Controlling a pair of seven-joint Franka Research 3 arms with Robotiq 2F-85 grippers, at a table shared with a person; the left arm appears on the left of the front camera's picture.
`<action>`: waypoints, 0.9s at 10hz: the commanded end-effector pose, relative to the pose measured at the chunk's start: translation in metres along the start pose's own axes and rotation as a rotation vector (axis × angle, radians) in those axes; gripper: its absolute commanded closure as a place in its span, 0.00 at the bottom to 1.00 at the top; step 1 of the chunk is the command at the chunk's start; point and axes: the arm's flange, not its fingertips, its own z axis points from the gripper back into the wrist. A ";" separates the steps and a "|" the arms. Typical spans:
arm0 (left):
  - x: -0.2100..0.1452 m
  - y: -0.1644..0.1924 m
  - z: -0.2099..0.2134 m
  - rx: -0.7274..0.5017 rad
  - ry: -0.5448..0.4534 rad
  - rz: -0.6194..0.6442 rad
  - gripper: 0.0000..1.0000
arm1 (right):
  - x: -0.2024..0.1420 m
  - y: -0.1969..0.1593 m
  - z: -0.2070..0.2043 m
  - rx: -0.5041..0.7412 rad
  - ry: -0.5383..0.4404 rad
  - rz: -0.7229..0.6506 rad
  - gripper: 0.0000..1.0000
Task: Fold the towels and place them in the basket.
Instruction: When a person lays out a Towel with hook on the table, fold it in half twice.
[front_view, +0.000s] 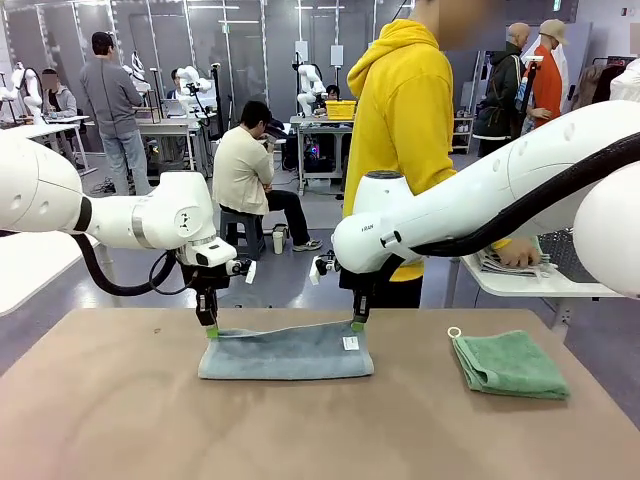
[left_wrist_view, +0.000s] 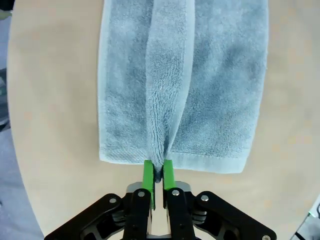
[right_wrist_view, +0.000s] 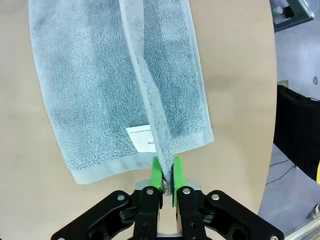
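Tan table (front_view: 100, 400) has the grey towel (front_view: 285, 352) lying long-ways left to right, left gripper (front_view: 211, 331) and right gripper (front_view: 357, 325) each clamped on one end of its raised far edge, green towel (front_view: 510, 362) off to the right.

Pale grey-blue towel (front_view: 285, 352) with white tag (front_view: 350, 343), mint green towel (front_view: 512, 365), tan table (front_view: 100, 420).

Bright, even light; soft shadows; sharp focus (wrist-view edges bowed)
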 end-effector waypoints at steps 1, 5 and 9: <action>-0.007 -0.013 0.001 0.051 -0.006 0.000 0.57 | 0.004 -0.003 0.002 -0.024 0.013 0.004 0.55; -0.009 -0.021 0.013 0.120 0.008 0.003 0.00 | 0.008 -0.002 0.007 -0.072 -0.017 0.007 0.00; -0.014 -0.036 0.021 0.143 -0.021 -0.006 0.00 | 0.004 0.005 0.015 -0.083 -0.028 0.006 0.00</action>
